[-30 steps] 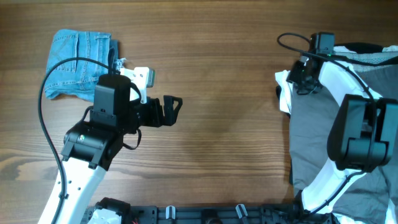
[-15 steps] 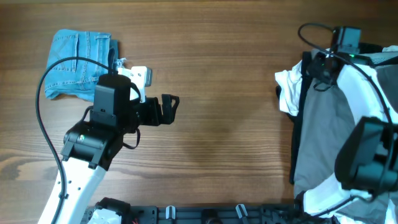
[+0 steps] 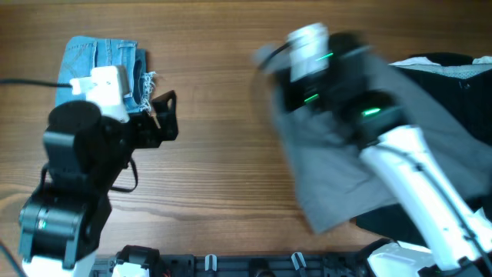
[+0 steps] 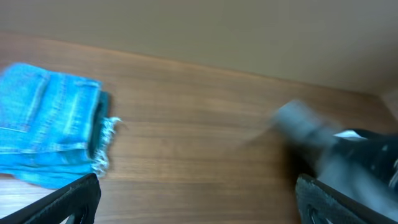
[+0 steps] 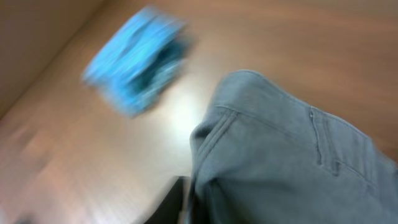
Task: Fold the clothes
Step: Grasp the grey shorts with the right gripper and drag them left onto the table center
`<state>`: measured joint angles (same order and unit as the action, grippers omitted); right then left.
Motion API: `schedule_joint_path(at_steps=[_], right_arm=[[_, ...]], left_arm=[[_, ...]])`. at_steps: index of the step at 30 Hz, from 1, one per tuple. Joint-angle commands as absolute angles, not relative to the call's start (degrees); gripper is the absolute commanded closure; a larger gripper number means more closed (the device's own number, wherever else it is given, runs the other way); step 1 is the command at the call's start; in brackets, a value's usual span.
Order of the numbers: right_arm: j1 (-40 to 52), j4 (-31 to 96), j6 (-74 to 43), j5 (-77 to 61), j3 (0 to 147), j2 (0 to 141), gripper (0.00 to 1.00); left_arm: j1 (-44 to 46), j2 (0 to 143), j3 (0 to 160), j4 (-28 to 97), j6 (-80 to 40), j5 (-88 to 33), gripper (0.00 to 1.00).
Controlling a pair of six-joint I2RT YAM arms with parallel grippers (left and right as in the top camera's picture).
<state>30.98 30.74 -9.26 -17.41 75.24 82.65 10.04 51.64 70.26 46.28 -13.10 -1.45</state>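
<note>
Although your right arm (image 3: 400,158) is showing only as a blur overhead, the grey trousers (image 3: 330,169) are hanging from it right of centre over the worktop (image 3: 223,185), while your left hand (image 3: 165,117) is hovering just beside the folded jeans (image 3: 100,58) at far left. From the left wrist you are seeing its fingers (image 4: 78,198) standing wide apart, the jeans lying ahead on the left. From the right wrist, your right hand (image 5: 183,202) is clamping the bunched grey trousers.

Soft even light; motion blur smears the right arm (image 3: 400,150) and jeans (image 5: 134,59) ahead of it, grey trousers (image 5: 280,155) less.
</note>
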Motion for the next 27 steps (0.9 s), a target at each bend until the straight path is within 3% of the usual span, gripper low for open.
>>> schedule_joint_path(at_steps=[1, 2, 7, 11, 17, 23, 27], right_arm=[[46.4, 30.5, -9.1, -17.5, 76.1, 86.8, 0.40], [50.2, 30.7, -9.7, -14.2, 76.1, 87.4, 0.29], [46.5, 33.0, -16.1, -3.9, 76.1, 82.9, 0.20], [34.2, 35.2, -20.6, -3.9, 76.1, 73.8, 0.20], [18.3, 40.6, -22.7, -6.4, 76.1, 63.9, 0.21], [16.6, 53.0, -22.7, -5.9, 76.1, 66.2, 0.20], [16.6, 55.9, -22.7, -6.0, 76.1, 68.9, 0.20]], left_arm=[[9.5, 50.4, 71.0, 47.0, -10.4, 4.4, 0.00], [9.5, 50.3, 71.0, 47.0, -10.2, 4.6, 0.00], [9.5, 51.7, 71.0, 47.0, -9.3, 1.3, 0.00], [9.8, 58.0, 71.0, 46.9, -6.2, -8.6, 0.00], [17.1, 82.5, 70.9, 38.2, -6.2, -19.9, 0.00], [24.4, 107.4, 71.0, 12.7, -5.5, -21.5, 0.08], [28.2, 116.9, 71.0, 5.4, 1.5, -21.4, 0.19]])
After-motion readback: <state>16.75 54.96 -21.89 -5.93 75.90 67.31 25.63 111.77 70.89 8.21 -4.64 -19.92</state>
